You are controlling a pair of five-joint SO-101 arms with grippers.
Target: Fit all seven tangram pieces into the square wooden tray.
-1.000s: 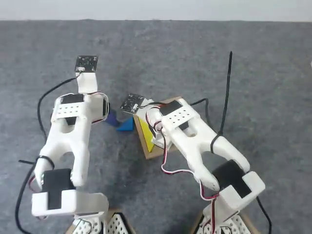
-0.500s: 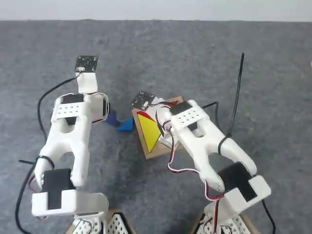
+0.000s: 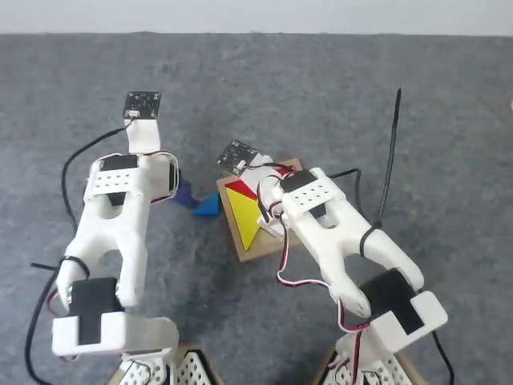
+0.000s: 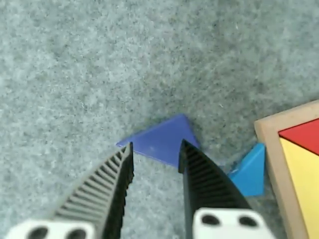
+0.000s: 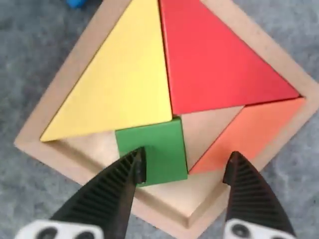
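The left end effector (image 4: 156, 146), spread and empty, hangs straight above the dark blue triangle (image 4: 164, 134), which lies on the table just outside the tray (image 4: 263, 130), beside a light blue piece (image 4: 250, 172). The right end effector (image 5: 187, 158), also spread, is over the tray's green square (image 5: 155, 144), so the left arm is nearer.

Even, diffuse light washes the grey felt-covered bench (image 3: 417, 104); soft-edged shadows hug the white plastic left arm (image 3: 112, 228) and right arm (image 3: 341, 237), and a small dark shadow gathers beside the dark blue wooden triangle (image 4: 162, 139).

Grey carpet (image 3: 264, 88) meets a pale wall (image 3: 256, 16).
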